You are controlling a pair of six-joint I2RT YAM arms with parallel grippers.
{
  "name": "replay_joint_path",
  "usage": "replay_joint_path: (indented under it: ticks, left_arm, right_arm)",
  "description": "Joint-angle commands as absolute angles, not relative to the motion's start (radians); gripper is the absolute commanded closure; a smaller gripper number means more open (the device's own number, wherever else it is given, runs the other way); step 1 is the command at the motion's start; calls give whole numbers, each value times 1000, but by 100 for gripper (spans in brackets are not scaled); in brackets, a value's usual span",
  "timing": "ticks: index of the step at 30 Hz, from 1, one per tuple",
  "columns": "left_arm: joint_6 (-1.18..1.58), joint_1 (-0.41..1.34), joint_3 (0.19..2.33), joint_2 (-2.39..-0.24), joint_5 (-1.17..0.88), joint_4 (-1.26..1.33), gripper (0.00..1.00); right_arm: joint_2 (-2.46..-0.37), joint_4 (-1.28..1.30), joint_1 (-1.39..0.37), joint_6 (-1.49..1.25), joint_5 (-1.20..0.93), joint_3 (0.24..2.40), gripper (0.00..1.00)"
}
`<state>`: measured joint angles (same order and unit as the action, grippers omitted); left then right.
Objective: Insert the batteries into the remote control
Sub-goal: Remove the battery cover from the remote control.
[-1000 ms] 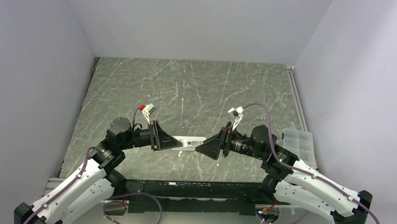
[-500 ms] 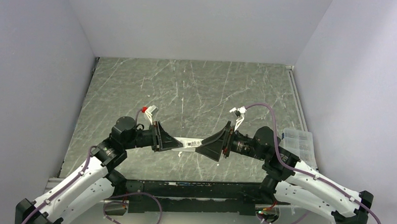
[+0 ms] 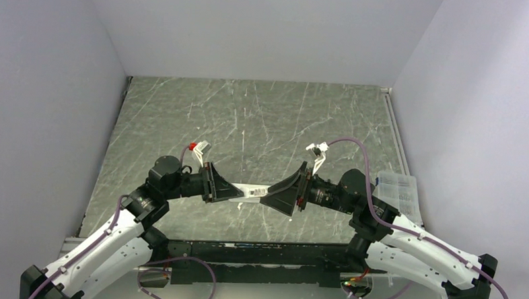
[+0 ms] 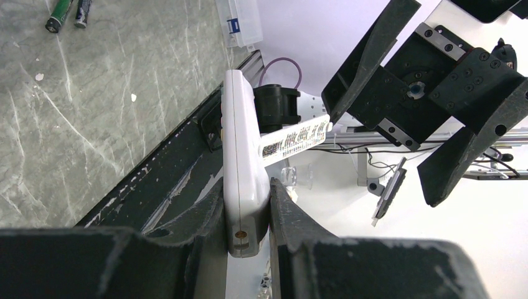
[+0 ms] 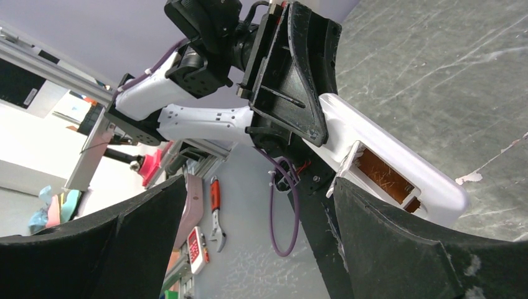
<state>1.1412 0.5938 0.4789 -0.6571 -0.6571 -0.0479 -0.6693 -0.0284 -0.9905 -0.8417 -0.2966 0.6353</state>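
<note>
From above, the two arms meet over the near middle of the marble table point(image 3: 249, 122), and the remote control point(image 3: 254, 189) hangs in the air between them, pinched at one end by the left gripper point(image 3: 241, 191), with the right gripper point(image 3: 266, 195) close against its other end. From the left wrist, the left gripper point(image 4: 246, 215) is clamped tight on the white remote control point(image 4: 240, 143). The right gripper point(image 4: 381, 156) stands spread just beyond it. The batteries point(image 4: 68, 11) lie side by side on the table, close together, near a clear plastic box point(image 4: 240, 22). From the right wrist, the right gripper point(image 5: 260, 184) is wide apart and holds nothing. The remote control point(image 5: 398, 168) shows its brownish recess just by one fingertip, and I cannot tell whether they touch.
</note>
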Motion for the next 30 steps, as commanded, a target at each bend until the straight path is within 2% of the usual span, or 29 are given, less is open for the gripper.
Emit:
replay_joint_path:
  ticks: [1, 30]
  left_arm:
    - [1140, 600, 499, -646, -661, 2, 100]
    - [1135, 600, 495, -694, -626, -30, 100]
  right_arm:
    - [-657, -44, -997, -845, -286, 646, 10]
    - [-615, 30, -997, -830, -227, 616, 10]
